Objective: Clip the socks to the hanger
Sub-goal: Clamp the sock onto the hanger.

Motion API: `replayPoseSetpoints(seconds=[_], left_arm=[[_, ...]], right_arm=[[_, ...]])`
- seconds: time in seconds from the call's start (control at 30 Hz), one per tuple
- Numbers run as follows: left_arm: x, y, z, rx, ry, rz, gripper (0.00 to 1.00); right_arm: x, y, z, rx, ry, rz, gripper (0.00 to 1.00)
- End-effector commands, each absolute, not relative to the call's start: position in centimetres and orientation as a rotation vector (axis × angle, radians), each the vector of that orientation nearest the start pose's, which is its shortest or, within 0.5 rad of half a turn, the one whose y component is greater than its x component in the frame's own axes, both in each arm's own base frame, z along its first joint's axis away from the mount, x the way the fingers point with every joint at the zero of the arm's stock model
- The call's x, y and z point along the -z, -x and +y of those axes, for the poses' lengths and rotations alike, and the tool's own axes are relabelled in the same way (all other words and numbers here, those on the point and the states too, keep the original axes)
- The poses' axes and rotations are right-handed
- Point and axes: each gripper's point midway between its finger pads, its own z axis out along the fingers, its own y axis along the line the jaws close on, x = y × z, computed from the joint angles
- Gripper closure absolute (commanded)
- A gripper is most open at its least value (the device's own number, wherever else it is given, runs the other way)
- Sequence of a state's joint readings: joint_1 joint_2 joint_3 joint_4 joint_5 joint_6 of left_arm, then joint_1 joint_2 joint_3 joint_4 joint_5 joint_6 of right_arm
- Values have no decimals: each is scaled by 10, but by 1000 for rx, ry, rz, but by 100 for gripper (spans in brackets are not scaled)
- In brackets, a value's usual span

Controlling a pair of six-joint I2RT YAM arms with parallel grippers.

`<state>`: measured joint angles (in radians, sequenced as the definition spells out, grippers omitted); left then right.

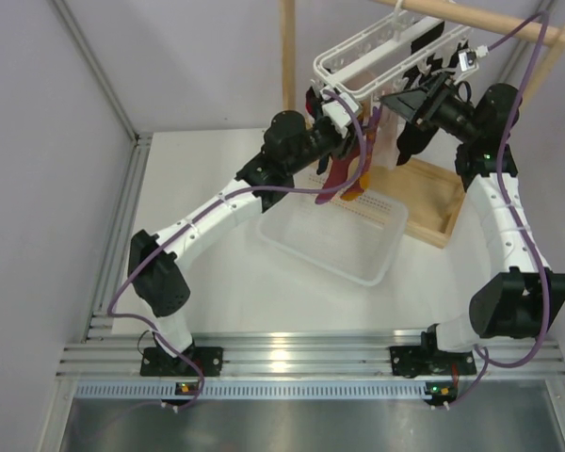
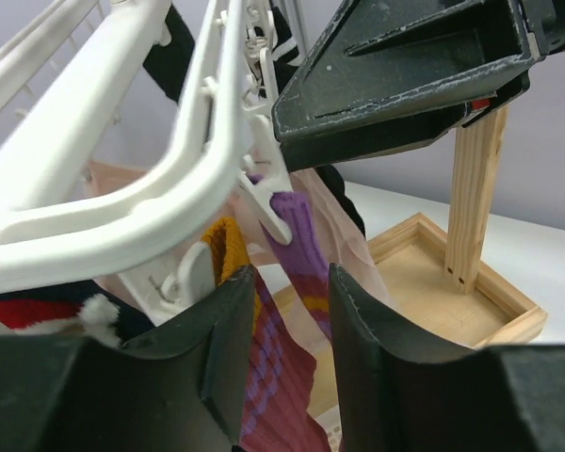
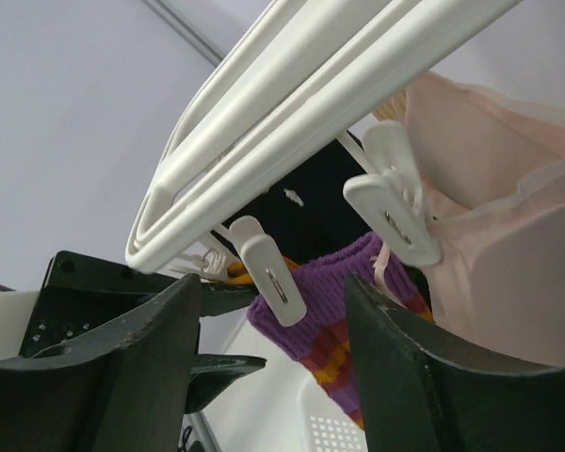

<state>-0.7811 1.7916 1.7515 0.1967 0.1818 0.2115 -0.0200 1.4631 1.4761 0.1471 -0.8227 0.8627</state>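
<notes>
The maroon-purple sock point(image 2: 297, 240) hung high under the hanger point(image 1: 358, 58), its cuff raised against a white peg point(image 3: 271, 271). The left gripper point(image 2: 288, 301) stood open around the fabric just below. The right gripper point(image 3: 271, 301) stood spread on either side of that peg, seemingly placed to squeeze it. Whether the peg already gripped the cuff could not be told.

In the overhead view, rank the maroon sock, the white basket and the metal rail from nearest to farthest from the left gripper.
1. maroon sock, right at the left gripper, hanging below it.
2. white basket, on the table beneath.
3. metal rail, along the near edge.
</notes>
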Motion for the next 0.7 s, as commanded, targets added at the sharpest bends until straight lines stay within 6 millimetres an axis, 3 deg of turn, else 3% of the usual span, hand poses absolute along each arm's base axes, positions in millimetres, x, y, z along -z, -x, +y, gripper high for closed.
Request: replayPoseSetpoints(seconds=[0.0,0.17,0.2,0.23,0.33,0.37,0.4,0.43,0.57,0.6,0.67], left_arm=[[-455,-373,-404,609,-789,1143,55],[-444,-352,-388,640,-798,1223,40],[-435,-350,-385,644,-801,1253,36],[-441,-341,-377,661,-788,1258,27],[-422,-327,-364,675,-801,1349,15],[-418,-324,-360,674,-802,1368,5],[-405,-321,-356,667,-813,1419,4],[-408,-317,-348,664,-795,1433,3],[-390,-311,-324,635,-771,1535,2],[-378,-311,-319,620,-770,1567,2],[-371,-311,-298,603,-740,1617,2]], right_arm=[[-474,-392,141,-1190,125,1512,39],[-468,-379,139,-1164,135,1531,27],[-465,-375,140,-1163,138,1537,25],[-464,-371,139,-1154,146,1537,20],[-456,-360,140,-1148,152,1557,9],[-453,-357,140,-1149,153,1563,7],[-448,-350,141,-1153,155,1573,5],[-443,-346,142,-1154,169,1583,3],[-424,-327,145,-1142,215,1622,1],[-418,-320,145,-1137,224,1631,0],[-410,-311,146,-1111,268,1637,0]])
